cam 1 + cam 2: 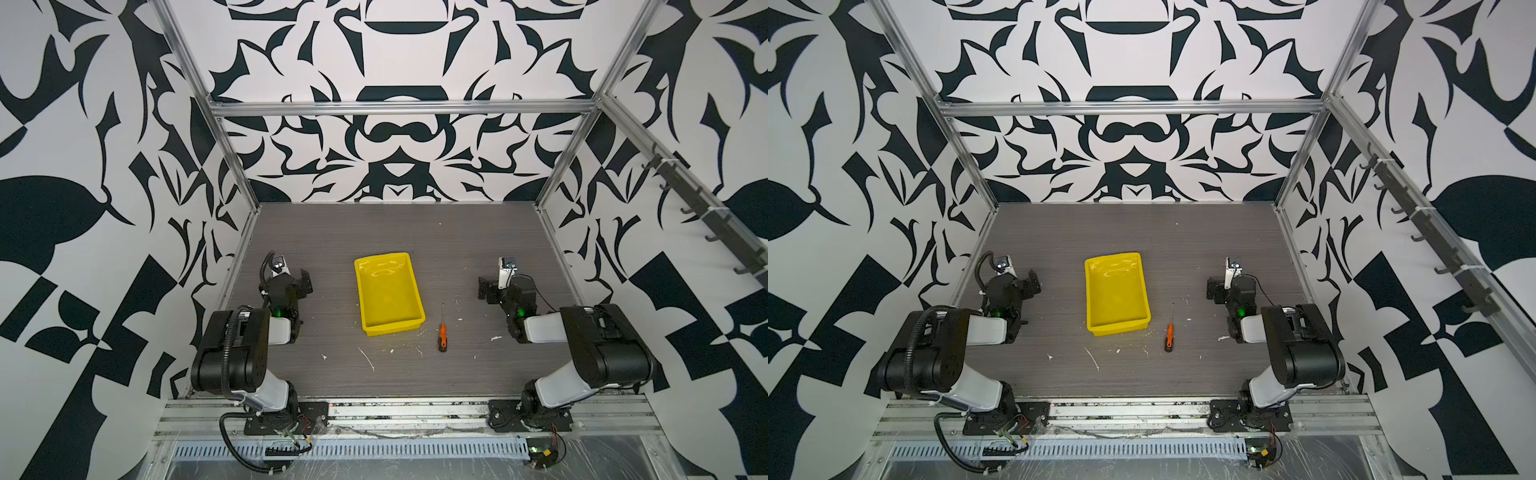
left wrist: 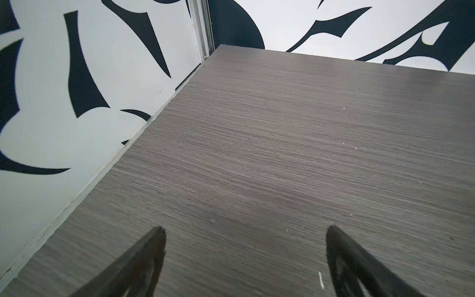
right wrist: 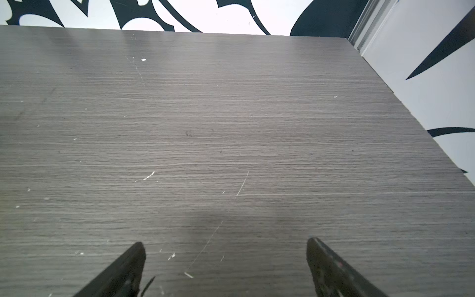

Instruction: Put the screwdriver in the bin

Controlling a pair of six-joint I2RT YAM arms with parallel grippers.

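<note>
The screwdriver [image 1: 442, 332] [image 1: 1169, 332] with an orange handle and black butt lies flat on the grey table, its thin shaft pointing away, just right of the bin's near corner. The yellow bin [image 1: 409, 325] [image 1: 1100, 266] sits mid-table with nothing in it. My left gripper [image 1: 305, 281] [image 1: 1034, 282] [image 2: 245, 231] rests folded at the left, open over bare table. My right gripper [image 1: 484, 289] [image 1: 1212, 289] [image 3: 225, 245] rests folded at the right, open and holding nothing. Neither wrist view shows the screwdriver or the bin.
White flecks and scratches [image 1: 365, 357] mark the table near its front. Patterned black and white walls with aluminium posts [image 1: 232, 153] close in the table on three sides. A rail with hooks [image 1: 702, 208] runs along the right wall.
</note>
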